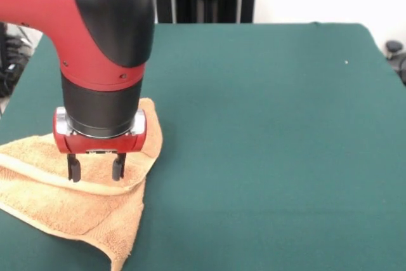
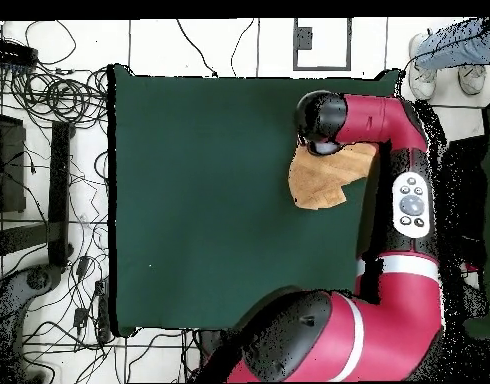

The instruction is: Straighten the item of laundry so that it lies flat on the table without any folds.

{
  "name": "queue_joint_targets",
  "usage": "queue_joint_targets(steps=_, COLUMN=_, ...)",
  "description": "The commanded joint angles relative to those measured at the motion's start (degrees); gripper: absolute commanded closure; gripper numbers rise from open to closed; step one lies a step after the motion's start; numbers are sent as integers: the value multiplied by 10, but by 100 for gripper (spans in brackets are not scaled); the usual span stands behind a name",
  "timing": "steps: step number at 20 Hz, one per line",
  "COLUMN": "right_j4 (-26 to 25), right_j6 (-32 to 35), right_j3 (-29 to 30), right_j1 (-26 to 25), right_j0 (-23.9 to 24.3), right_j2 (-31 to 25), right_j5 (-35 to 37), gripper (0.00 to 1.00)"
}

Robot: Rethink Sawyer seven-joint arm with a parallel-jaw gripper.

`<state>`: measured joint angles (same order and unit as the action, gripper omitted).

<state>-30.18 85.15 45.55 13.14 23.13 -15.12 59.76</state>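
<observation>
The tan-orange terry towel (image 1: 57, 204) lies rumpled at the left front part of the green table (image 1: 266, 125). One layer is folded over another, and a corner points toward the front edge. My gripper (image 1: 96, 169) hangs straight down over the folded upper layer. Its two black fingers are apart, with their tips at the fold's edge. Nothing shows between them. In the overhead view the towel (image 2: 319, 180) lies near the table's (image 2: 199, 200) right edge, partly under the arm's wrist (image 2: 317, 118), which hides the gripper.
The towel's left part runs out of the front view at the left. In the overhead view a person's legs and shoes (image 2: 454, 50) stand beyond the table's top right corner. Cables (image 2: 49, 100) lie on the floor to the left.
</observation>
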Motion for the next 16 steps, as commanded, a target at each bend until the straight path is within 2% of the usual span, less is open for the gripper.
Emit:
queue_joint_targets(steps=1, right_j4=37, right_j6=-77, right_j3=128, right_j1=-44, right_j0=17, right_j2=-60, right_j5=-26, gripper=0)
queue_joint_targets(steps=8, right_j4=37, right_j6=-77, right_j3=163, right_j1=-25, right_j0=28, right_j2=-69, right_j5=-74, gripper=0)
queue_joint_targets(steps=16, right_j4=36, right_j6=-98, right_j3=210, right_j1=-10, right_j0=61, right_j2=-111, right_j5=-172, gripper=0)
